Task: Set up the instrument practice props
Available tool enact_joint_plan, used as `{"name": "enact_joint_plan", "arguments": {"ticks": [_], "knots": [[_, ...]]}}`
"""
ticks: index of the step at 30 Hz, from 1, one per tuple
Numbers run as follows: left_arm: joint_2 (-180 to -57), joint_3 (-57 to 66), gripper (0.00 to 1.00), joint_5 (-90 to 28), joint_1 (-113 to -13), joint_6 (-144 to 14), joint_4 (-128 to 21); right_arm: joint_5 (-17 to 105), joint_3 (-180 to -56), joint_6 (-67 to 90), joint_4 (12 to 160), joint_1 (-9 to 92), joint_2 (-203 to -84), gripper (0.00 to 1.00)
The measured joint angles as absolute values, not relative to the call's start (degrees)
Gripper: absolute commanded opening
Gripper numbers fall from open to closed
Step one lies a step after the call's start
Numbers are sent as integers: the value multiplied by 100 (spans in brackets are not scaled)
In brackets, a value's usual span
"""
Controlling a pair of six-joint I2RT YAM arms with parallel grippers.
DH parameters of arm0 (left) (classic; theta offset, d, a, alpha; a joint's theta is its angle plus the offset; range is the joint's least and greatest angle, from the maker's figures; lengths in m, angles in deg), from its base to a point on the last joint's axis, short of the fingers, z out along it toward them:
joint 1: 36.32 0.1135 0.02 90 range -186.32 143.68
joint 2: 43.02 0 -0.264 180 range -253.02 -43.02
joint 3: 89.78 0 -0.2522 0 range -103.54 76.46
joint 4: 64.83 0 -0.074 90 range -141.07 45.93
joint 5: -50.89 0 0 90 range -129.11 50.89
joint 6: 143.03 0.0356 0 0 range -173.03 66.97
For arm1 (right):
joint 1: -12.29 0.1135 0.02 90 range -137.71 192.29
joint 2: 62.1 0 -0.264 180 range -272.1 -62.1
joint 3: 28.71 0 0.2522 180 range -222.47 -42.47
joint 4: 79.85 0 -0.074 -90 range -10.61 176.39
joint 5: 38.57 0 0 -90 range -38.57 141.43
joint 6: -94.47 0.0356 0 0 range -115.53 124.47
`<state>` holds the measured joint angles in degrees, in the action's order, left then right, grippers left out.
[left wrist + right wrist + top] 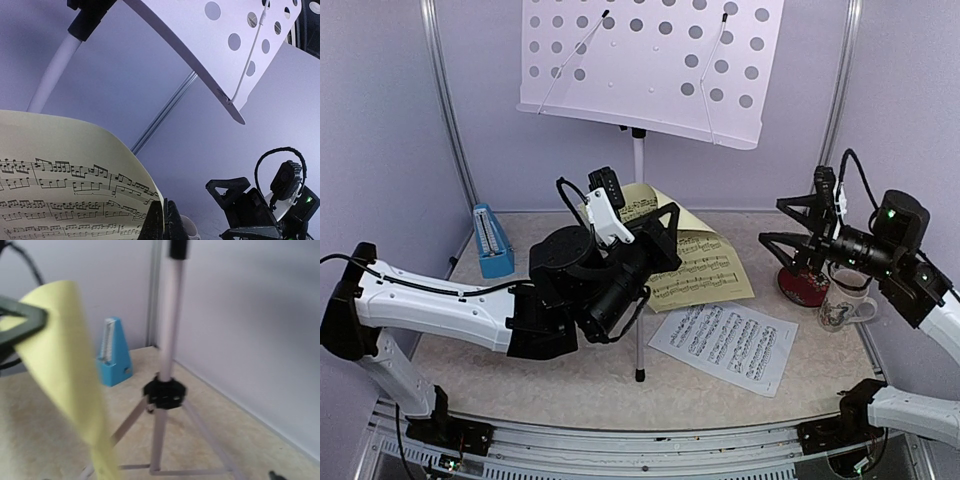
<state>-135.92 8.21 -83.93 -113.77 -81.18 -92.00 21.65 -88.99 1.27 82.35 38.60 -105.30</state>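
The music stand's white perforated desk hangs high at the back on its silver pole. My left gripper is shut on an edge of the yellow music sheet, which curls up off the table below the desk. In the left wrist view the shut fingertips pinch the yellow sheet under the desk. The white music sheet lies flat at front right. The blue metronome stands at the left rear. My right gripper hovers open and empty at the right.
A dark red disc and a white patterned mug sit under the right gripper. The stand's tripod hub and legs spread over the middle of the table, with the metronome behind. Purple walls enclose the table.
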Motion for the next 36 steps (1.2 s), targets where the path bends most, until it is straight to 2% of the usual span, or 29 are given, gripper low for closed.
{"name": "enact_joint_plan", "arguments": {"ticks": [9,18,20,23,26,28,29,31,33,36], "knots": [[-13819,590,0,-8389,-11349,-8100,-9001,2812,-9085,-523,8023,4959,-11274,87],[-13843,590,0,-8299,-11281,-8100,-8999,4170,-9358,-1097,8227,5945,-12130,65],[-13843,590,0,-8242,-11251,-8111,-8999,4393,-9375,-1187,8290,6000,-12224,57],[-13843,590,0,-8133,-11218,-8133,-8999,4633,-9443,-1314,8351,6026,-12320,40],[-13843,590,0,-8037,-11198,-8161,-8994,4790,-9463,-1375,8454,6037,-12377,18],[-13843,592,0,-7991,-11187,-8192,-8997,4884,-9465,-1403,8500,6050,-12388,0],[-13843,594,1,-7969,-11183,-8214,-8997,4924,-9467,-1414,8517,6052,-12388,0],[-13843,603,19,-7925,-11161,-8229,-8999,4963,-9472,-1399,8559,6054,-12388,0],[-13837,638,45,-7842,-11126,-8231,-8979,4983,-9472,-1344,8579,6054,-12377,0],[-13728,856,63,-7609,-11004,-8242,-8896,4884,-9472,-1196,8585,6032,-12305,0]]}}
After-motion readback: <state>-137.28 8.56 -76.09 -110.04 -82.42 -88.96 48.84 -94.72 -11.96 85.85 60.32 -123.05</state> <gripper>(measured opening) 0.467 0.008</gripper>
